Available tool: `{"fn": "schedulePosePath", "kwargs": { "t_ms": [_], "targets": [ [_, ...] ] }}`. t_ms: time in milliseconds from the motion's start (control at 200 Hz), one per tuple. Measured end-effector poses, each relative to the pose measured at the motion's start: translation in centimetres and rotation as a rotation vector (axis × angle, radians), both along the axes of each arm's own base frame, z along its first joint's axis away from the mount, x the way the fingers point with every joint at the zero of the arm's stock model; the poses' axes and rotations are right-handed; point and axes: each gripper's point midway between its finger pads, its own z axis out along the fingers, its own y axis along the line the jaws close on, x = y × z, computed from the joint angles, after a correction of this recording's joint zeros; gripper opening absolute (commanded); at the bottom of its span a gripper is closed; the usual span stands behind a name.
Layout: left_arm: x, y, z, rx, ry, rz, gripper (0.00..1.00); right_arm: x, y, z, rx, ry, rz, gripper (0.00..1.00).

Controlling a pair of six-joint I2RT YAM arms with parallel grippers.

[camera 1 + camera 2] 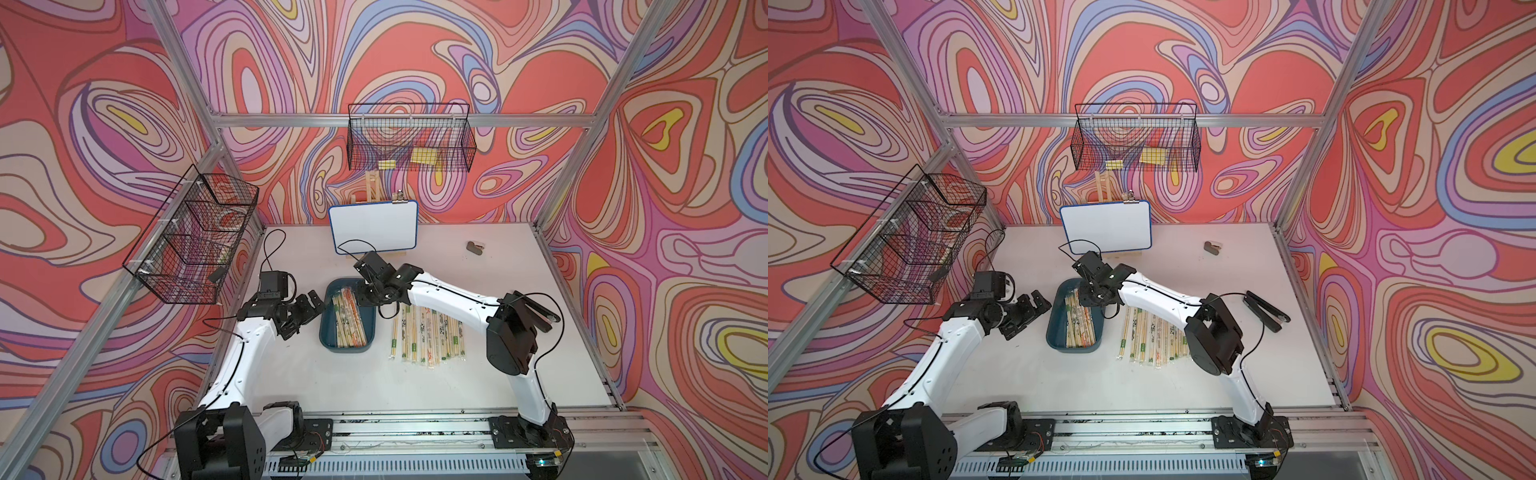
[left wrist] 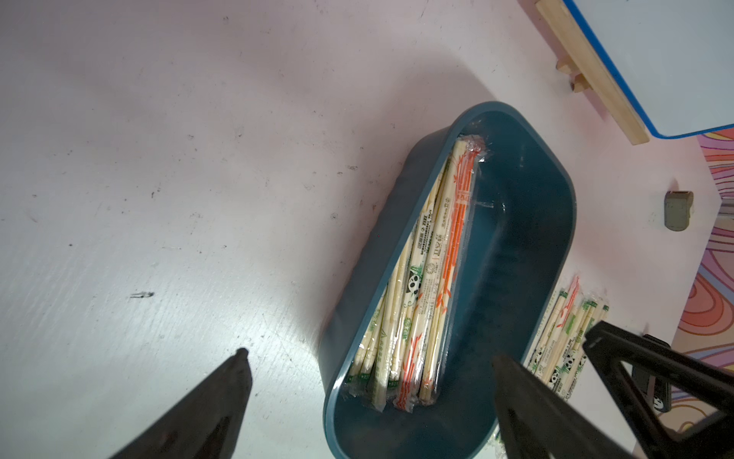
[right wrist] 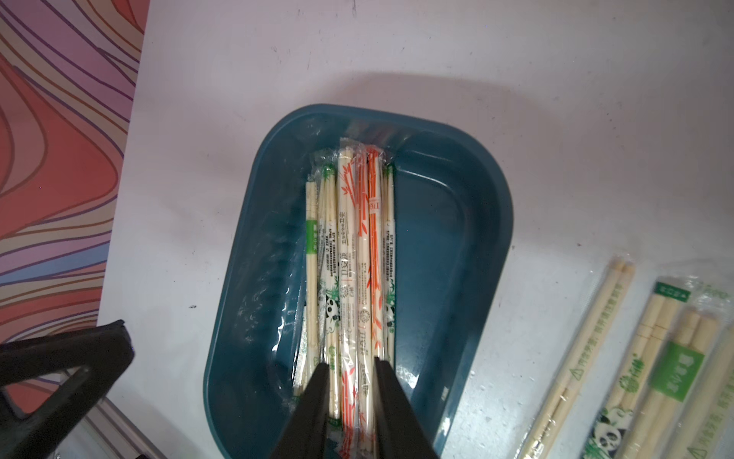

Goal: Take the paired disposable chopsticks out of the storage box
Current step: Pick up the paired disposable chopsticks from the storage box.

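White table [image 1: 415, 374]: work surface, walled by swirl-print panels. L arm [image 1: 245, 353] and R arm [image 1: 449, 297], white w/ black joints, reach in from the near rail. Back wire basket [image 1: 409, 137] and side wire basket [image 1: 191, 237], both black, hang on the frame. Whiteboard [image 1: 374, 226], blue-edged, stands on a wooden easel at the back. Storage box [image 3: 437, 258], teal, sits mid-table btwn the arms. Row of sleeved pairs [image 1: 428, 336] lies on the table just beside the box, on its right, partly under the R arm. Paired disposable chopsticks [image 3: 357, 246] in the box: a bundle laid lengthwise, w/ green, panda and red-orange prints. L gripper [image 2: 371, 357] hovers at the box's left side, jaws spread wide. R gripper [image 3: 349, 359] hovers above the box's right side, jaws narrowed but empty, pads clear of the sleeves. Small grey object [image 1: 475, 247] lies at the back right, well apart from the rest
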Motion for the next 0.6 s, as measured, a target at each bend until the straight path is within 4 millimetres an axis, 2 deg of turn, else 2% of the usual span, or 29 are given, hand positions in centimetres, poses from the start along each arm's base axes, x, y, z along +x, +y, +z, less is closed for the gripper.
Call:
{"fn": "schedulePosePath", "kwargs": {
  "t_ms": [290,596],
  "targets": [
    [0.0,0.0,0.0,0.0,0.0,0.0,1.0,0.0,1.1,-4.6,-0.09,0.048,0.041,0.25],
    [0.0,0.0,0.0,0.0,0.0,0.0,1.0,-0.4,1.2,-7.5,-0.15,0.08,0.067,0.25]
  ]
}}
